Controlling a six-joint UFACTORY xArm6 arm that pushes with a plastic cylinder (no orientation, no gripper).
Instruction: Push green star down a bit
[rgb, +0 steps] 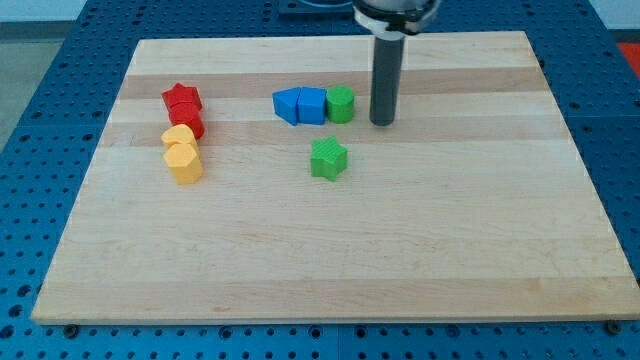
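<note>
The green star (328, 158) lies near the middle of the wooden board (400, 260). My tip (382, 122) rests on the board above and to the right of the star, apart from it. Just left of the tip stands a green block (341, 104), close but not clearly touching. Two blue blocks (299, 105) sit in a row against that green block's left side.
At the view's left, a red star (182, 98) sits above a red block (188, 122). Two yellow blocks (182, 152) lie just below them. The board rests on a blue perforated table (40, 90).
</note>
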